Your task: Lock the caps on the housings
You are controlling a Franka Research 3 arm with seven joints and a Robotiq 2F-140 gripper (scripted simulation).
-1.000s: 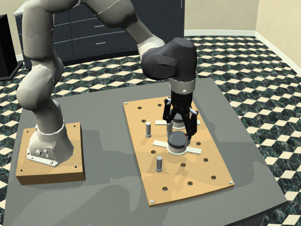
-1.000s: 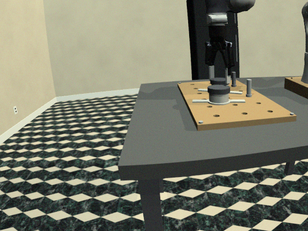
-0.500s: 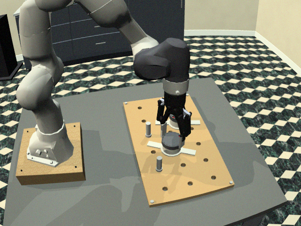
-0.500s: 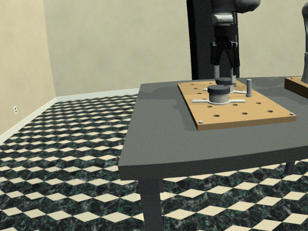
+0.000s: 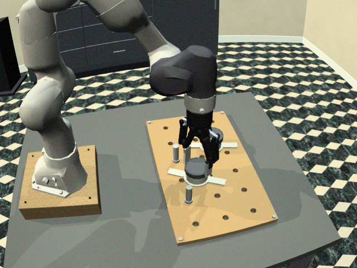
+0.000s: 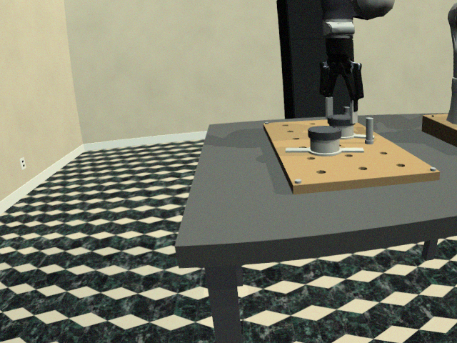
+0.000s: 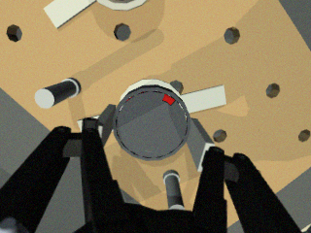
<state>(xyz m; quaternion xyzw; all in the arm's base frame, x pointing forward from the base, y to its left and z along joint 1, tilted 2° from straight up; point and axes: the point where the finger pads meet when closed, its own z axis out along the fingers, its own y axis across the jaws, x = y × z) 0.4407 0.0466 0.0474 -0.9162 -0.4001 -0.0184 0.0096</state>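
Note:
Two grey housings with dark round caps stand upright on the tan pegboard [image 5: 211, 174]. My gripper [image 5: 198, 162] is over the nearer housing [image 5: 197, 173] and is shut on its cap [image 7: 152, 121], one finger on each side. The cap carries a small red mark [image 7: 168, 99] at its upper right rim in the wrist view. This housing's white base tabs [image 5: 216, 180] lie flat on the board. The second housing stands just behind the gripper, partly hidden; it shows fully in the exterior view [image 6: 323, 140]. In that view my gripper [image 6: 341, 111] is behind it, on the held cap [image 6: 339, 120].
Upright grey pegs stand on the board: one left of the held housing [image 5: 175, 152], one in front of it [image 5: 188, 194]. The board has several open holes. The robot base sits on a wooden block at the table's left.

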